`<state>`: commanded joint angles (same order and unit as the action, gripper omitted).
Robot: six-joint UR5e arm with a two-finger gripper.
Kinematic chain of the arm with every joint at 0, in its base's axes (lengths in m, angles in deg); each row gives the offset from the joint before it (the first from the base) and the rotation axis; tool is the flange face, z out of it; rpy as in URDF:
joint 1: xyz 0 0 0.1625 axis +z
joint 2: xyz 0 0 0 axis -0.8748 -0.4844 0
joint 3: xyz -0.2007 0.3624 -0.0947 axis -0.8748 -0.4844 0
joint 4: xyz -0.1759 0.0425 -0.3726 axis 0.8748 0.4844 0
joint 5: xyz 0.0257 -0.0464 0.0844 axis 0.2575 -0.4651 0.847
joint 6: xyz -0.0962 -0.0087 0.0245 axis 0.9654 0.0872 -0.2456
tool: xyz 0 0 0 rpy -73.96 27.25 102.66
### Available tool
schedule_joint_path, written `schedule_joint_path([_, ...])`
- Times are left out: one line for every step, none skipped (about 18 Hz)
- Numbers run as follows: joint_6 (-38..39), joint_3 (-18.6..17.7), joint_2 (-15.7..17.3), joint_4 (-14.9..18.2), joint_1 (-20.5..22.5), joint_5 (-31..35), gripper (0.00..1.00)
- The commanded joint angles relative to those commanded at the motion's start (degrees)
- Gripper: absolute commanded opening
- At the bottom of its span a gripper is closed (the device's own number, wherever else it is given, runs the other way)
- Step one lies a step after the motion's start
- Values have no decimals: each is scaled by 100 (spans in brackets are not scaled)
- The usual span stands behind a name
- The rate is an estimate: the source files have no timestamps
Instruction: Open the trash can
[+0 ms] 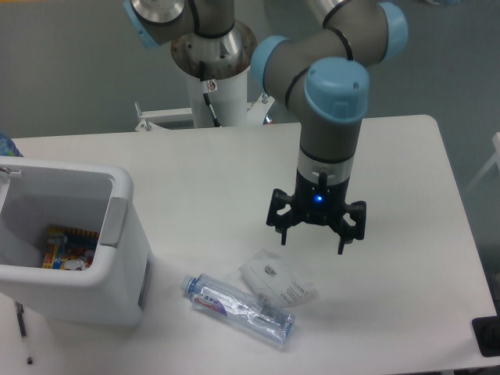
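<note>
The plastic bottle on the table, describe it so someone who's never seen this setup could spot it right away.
Start at the big white trash can on the table's left edge, open at the top. Just right of its base, near the front edge, the bottle lies on its side. It is clear with a blue label, long and tubular, unlike the flat crumpled plastic bag beside it.

You've got a white table [391,156] with a clear plastic bottle [238,308] lying on its side near the front edge, cap end pointing left, label with red and blue print. Just behind it, touching or nearly so, a crumpled clear plastic bag [275,283] with a small printed label. A dark flat object [487,336] sits at the table's front right corner, cut off by the frame. Behind the table's far edge you can see white metal brackets [148,117] against a grey floor.
</note>
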<state>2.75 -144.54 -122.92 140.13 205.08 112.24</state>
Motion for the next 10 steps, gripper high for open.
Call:
schedule_joint_path([-343, -26, 0, 123, 0, 167, 100])
schedule_joint_path([-582, -35, 0, 203, -9, 299, 100])
schedule_joint_path([-706, -35, 9, 230, -9, 361, 100])
schedule_joint_path([-733, -35, 18, 239, -9, 362, 100])
schedule_joint_path([-733, -53, 18, 230, -17, 370, 100])
schedule_joint_path([-733, -62, 18, 221, -18, 388, 100])
schedule_joint_path([-733, -70, 26, 221, -18, 388, 100])
schedule_joint_path([-733, -88, 26, 213, -18, 388, 100])
schedule_joint_path([-733, -105, 26, 195, -18, 388, 100])
schedule_joint_path([-725, -123, 35, 195, -26, 388, 100])
